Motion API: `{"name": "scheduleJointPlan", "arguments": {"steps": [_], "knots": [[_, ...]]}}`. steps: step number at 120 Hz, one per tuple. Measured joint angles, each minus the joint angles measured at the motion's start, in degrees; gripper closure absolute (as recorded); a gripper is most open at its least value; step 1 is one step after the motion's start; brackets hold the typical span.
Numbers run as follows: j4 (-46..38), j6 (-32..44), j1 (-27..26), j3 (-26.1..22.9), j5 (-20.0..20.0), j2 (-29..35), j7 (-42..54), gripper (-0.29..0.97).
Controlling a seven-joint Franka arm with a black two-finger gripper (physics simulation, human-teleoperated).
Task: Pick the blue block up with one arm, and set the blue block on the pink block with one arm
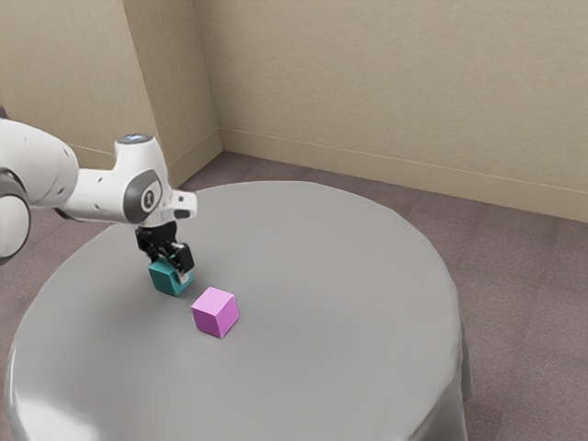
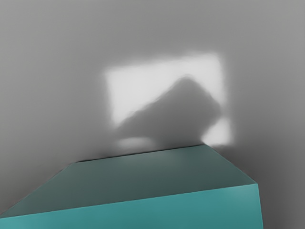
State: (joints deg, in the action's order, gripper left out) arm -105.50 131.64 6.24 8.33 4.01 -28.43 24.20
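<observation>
On the desk (image 1: pixel 367 276), my hand (image 1: pixel 171 265) is closed on the blue block (image 1: pixel 165 281), with a finger on each side. The block is low, near the pink block (image 1: pixel 215 311). I judge the current step to be pick-up. Next move: lift clear, then carry it above the pink block.

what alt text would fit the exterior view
The black gripper of a white robot arm is down on a teal-blue block on a round grey table. A pink block sits close by, toward the exterior view's right.
</observation>
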Motion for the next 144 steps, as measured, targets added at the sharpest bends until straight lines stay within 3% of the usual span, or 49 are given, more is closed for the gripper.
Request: {"name": "scheduleJointPlan", "arguments": {"steps": [71,110,144], "knots": [[1.15,-0.13,-0.36,0.09,0.07,0.02,0.41,0.25],[1.17,-0.14,-0.36,0.11,-0.29,0.76,0.18,0.3],[0.99,-2.33,-1.84,-0.22,-0.31,6.61,-0.55,0.31]]}}
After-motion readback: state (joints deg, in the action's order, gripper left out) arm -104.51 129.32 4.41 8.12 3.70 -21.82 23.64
